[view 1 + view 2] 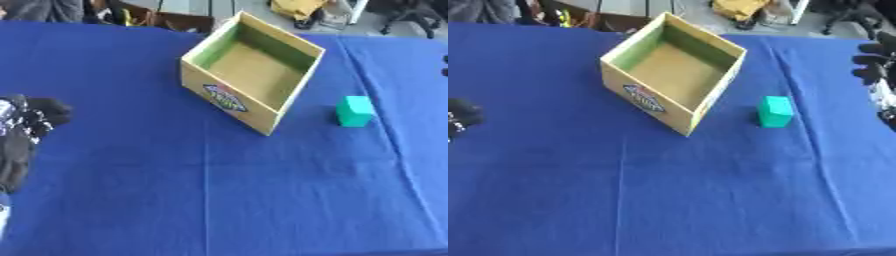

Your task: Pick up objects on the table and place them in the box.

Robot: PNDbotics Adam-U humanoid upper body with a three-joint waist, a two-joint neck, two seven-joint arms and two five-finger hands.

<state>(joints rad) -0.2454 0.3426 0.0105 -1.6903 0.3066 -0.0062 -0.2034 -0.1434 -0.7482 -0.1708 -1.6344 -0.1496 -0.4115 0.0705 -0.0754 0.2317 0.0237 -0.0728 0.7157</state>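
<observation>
The surface (219, 200), covered in a blue cloth, fills nearly the whole frame and is bare across its lower half. Above it, along the top edge of the frame, a strip of floor shows with chairs and some yellow fabric, none of it in play.

The box (254, 75), an open cardboard one with a printed label on its near wall, sits in the upper middle of the frame, turned so one corner points toward the lower right. It looks empty inside.

The left hand (31, 120) shows at the left edge, mid-height, dark and bunched; whether its fingers are curled or relaxed I cannot tell. The right hand (875, 62) shows mostly in the right eye view, at the upper right edge, and its fingers cannot be judged either. Neither holds anything.

The green block (776, 111) stands on the cloth just right of the box, apart from it, its sides about equal in length. It lies to the left of and below the right hand, which is much the nearer of the two; the box stands between the block and the left hand. A reach from the right looks the natural choice, with open cloth all round the block.
</observation>
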